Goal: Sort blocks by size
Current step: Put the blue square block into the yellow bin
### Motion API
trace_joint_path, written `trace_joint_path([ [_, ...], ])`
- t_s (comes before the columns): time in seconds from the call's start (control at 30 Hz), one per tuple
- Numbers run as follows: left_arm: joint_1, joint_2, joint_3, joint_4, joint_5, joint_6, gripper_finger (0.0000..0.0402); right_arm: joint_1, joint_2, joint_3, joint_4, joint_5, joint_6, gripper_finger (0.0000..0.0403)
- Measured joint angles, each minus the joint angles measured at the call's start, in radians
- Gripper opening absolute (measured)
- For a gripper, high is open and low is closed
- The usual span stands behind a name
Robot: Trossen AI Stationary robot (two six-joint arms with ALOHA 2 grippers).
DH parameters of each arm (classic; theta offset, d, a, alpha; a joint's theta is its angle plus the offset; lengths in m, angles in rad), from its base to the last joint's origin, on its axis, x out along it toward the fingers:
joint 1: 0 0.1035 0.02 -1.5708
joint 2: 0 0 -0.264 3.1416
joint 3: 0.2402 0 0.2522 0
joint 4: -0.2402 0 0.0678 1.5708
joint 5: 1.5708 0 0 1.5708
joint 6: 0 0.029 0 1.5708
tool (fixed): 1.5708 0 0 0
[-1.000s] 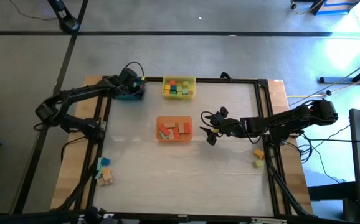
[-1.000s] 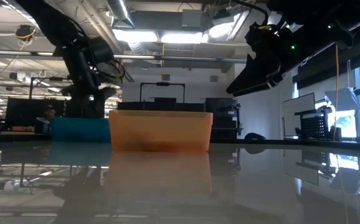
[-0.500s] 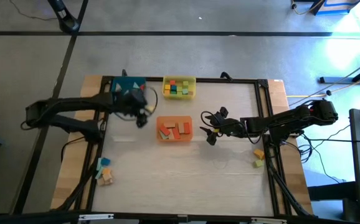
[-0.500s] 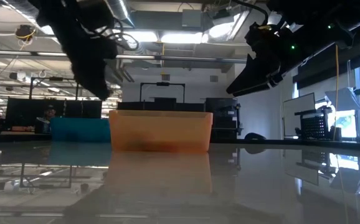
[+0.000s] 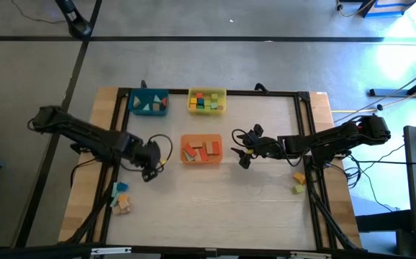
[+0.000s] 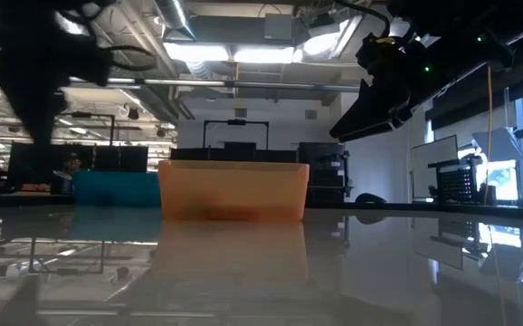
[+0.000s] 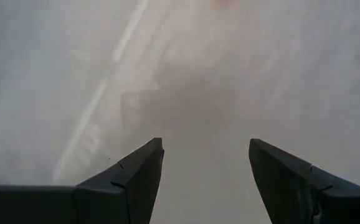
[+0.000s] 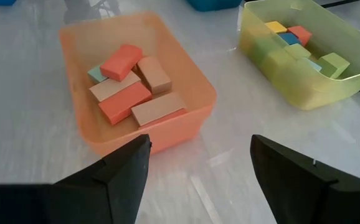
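On the desk [image 5: 215, 194] stand three trays: blue tray [image 5: 149, 102] at the far left, yellow tray [image 5: 207, 101] beside it, orange tray [image 5: 201, 149] nearer the middle. Each tray holds blocks. Orange tray: red and natural-wood blocks [image 8: 133, 90], lying flat and touching one another. Yellow tray: small green, yellow, red and blue blocks [image 5: 206, 100]. Blue tray: a few blocks, colours hard to tell.

Loose blocks remain at both desk edges: a small cluster [image 5: 120, 196] at the near left, and two yellowish blocks [image 5: 299, 183] at the near right, by the frame.

Left pincer [image 5: 150, 170] hangs over bare desk, left of the orange tray and apart from it; fingers spread, nothing between them. Right pincer [image 5: 241, 155] hovers just right of the orange tray, facing it; fingers spread wide, empty.
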Motion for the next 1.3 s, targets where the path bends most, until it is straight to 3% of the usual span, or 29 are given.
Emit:
trace_joint_path([
  [0.33,-0.222,0.047,0.0,-0.169,0.13,-0.467,0.0224,0.0,0.0,0.0,0.001,0.0,0.0,0.0276],
  [0.57,-0.301,0.148,-0.033,-0.189,0.37,-0.623,0.0224,0.0,0.0,0.0,0.001,0.0,0.0,0.0276],
  [0.8,-0.333,0.181,-0.097,-0.11,0.431,-0.649,0.0218,0.0,0.0,0.0,0.007,0.0,0.0,0.0276],
  [1.1,-0.333,0.179,-0.157,-0.057,0.437,-0.606,0.0196,0.0,0.0,0.0,0.01,-0.001,0.0,0.0276],
  [1.23,-0.329,0.179,-0.158,-0.048,0.418,-0.579,0.0189,0.0,0.0,0.0,0.01,0.0,0.0,0.0276],
  [1.3,-0.328,0.182,-0.166,-0.023,0.353,-0.571,0.0186,0.0,0.0,0.0,0.01,0.0,0.0,0.0276],
])
